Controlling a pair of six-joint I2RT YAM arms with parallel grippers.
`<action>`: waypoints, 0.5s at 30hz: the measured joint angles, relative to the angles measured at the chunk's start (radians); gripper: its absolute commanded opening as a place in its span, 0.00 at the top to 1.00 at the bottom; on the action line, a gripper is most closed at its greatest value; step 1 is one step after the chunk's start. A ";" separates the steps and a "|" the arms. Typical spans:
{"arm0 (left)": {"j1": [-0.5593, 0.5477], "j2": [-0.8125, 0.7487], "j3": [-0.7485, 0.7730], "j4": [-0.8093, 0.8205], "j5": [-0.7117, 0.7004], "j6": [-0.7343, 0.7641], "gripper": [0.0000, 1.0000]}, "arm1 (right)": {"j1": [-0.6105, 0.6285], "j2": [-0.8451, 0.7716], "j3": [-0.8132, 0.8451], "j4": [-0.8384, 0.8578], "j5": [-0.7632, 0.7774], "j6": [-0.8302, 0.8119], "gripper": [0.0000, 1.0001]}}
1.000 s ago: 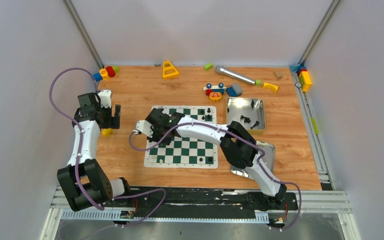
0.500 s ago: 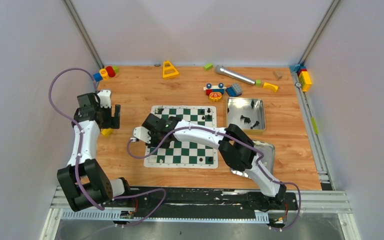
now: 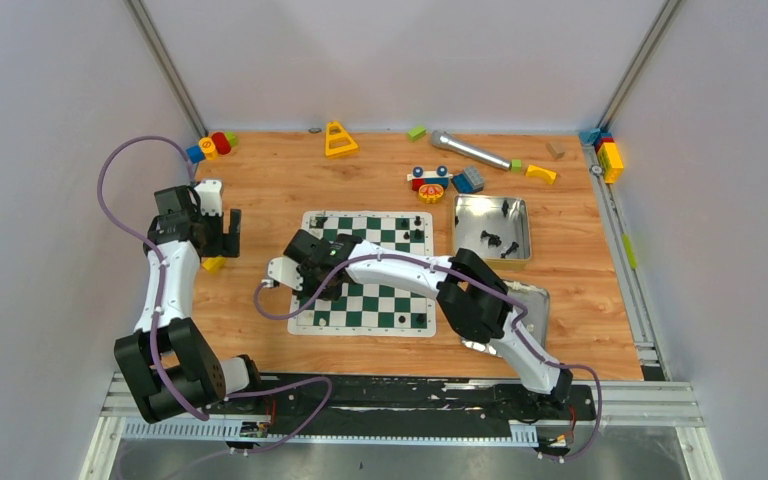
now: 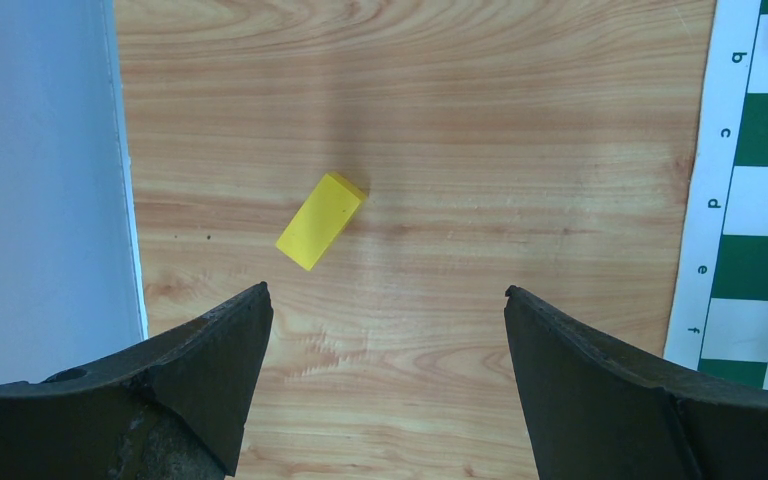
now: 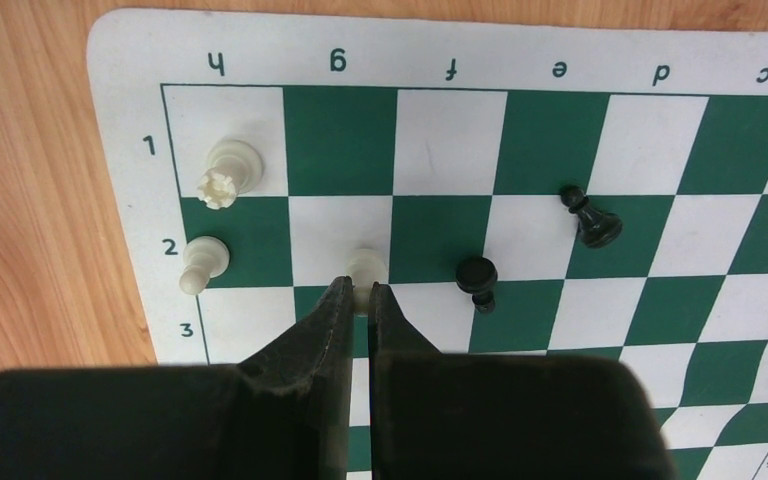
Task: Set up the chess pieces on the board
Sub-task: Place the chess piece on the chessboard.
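Over the last second the right gripper [image 5: 357,292] has slid a little nearer over the left part of the board [image 5: 125,215], and it hardly moved in the last half second. The left gripper [image 4: 385,293] and everything lying on the table [image 4: 460,110] are as they were.

The right jaws are clenched on a white pawn [image 5: 365,266]. Its base shows just past the fingertips, over the line between g2 and g3. A second pawn [image 5: 201,263] stands on h2, and past it a rook [image 5: 227,172] stands on h1. A black pawn [image 5: 477,277] sits on the line between f2 and f3, near the jaws but clear of them. Another black pawn [image 5: 590,218] is on d2, farther off.

The left jaws are spread wide above bare wood, off the board's left edge. A yellow block [image 4: 320,221] lies flat just beyond the gap between them, touching neither finger.

The near tin [image 3: 535,300] sits beside the board's near right corner. It is mostly under the right arm, so I cannot tell what is in it. The far tin [image 3: 475,212] lies just right of the board's far half and holds several black pieces [image 3: 491,239], scattered over its floor.
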 measured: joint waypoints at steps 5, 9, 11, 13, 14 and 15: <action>0.000 0.000 0.000 0.000 0.001 0.000 0.07 | 0.002 0.000 0.016 -0.017 -0.013 0.001 0.98; 0.000 0.000 0.000 0.000 0.003 0.000 0.07 | 0.006 0.000 0.034 -0.026 -0.024 0.001 0.96; 0.000 0.000 0.000 0.000 0.003 0.000 0.07 | 0.008 0.005 0.041 -0.028 -0.027 0.001 0.94; 0.000 0.000 0.000 0.000 0.003 0.000 0.07 | 0.009 0.012 0.043 -0.029 -0.030 0.001 0.94; 0.000 0.000 0.000 0.000 0.003 0.000 0.07 | 0.009 0.018 0.043 -0.032 -0.032 0.001 0.93; 0.000 0.000 0.000 0.000 0.003 0.000 0.07 | 0.009 0.023 0.043 -0.033 -0.033 0.001 0.92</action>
